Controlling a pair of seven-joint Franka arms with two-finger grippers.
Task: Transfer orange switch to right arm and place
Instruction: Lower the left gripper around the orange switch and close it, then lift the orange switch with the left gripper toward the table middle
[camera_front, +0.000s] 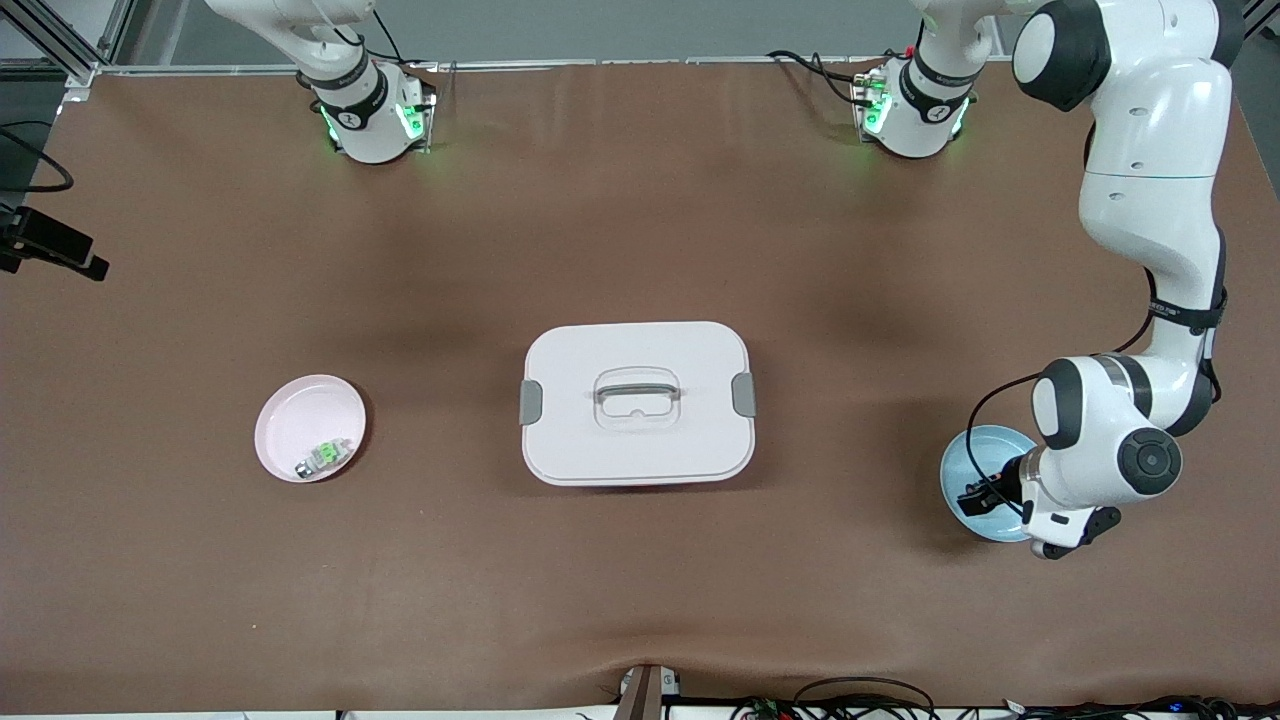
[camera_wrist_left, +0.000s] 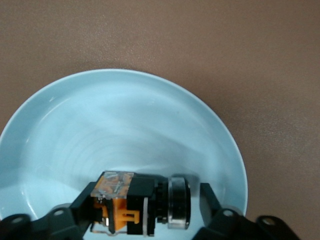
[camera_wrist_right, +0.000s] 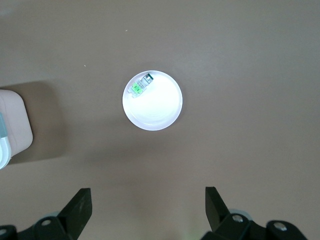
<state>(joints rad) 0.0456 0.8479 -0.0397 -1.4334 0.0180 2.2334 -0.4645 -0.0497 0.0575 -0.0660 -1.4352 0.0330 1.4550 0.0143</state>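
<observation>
- Orange switch (camera_wrist_left: 135, 205) lies on its side in the blue plate (camera_wrist_left: 120, 125), low in the left wrist picture, between the two fingers (camera_wrist_left: 207, 200) of the left gripper (camera_wrist_left: 142, 207).
- One finger touches the orange and black end of the switch; the other finger stands just beside the silver ring end, with a thin gap. So the jaws are partly closed around the part, but I cannot tell if they really grip it.
- In the front picture the blue plate (camera_front: 965, 470) is at the lower right, and the left gripper (camera_front: 985, 497) is down in it. The left arm (camera_front: 1150, 240) comes down the right edge of the picture.
- A white box (camera_front: 637, 402) with a closed lid, a handle and two grey clips stands in the centre of the front picture.
- A pink plate (camera_front: 290, 415) lies at the lower left of centre, and a small green-and-clear part (camera_front: 326, 456) lies in it near the rim.
- The right gripper (camera_wrist_right: 147, 205) is high over the brown table (camera_front: 640, 600), with its fingers wide apart and nothing between them. In the right wrist picture the pink plate (camera_wrist_right: 160, 107) shows near the centre.
- Of the right arm (camera_front: 350, 90) only the base part, at the top left of the front picture, and the black gripper, at the left edge, show.
</observation>
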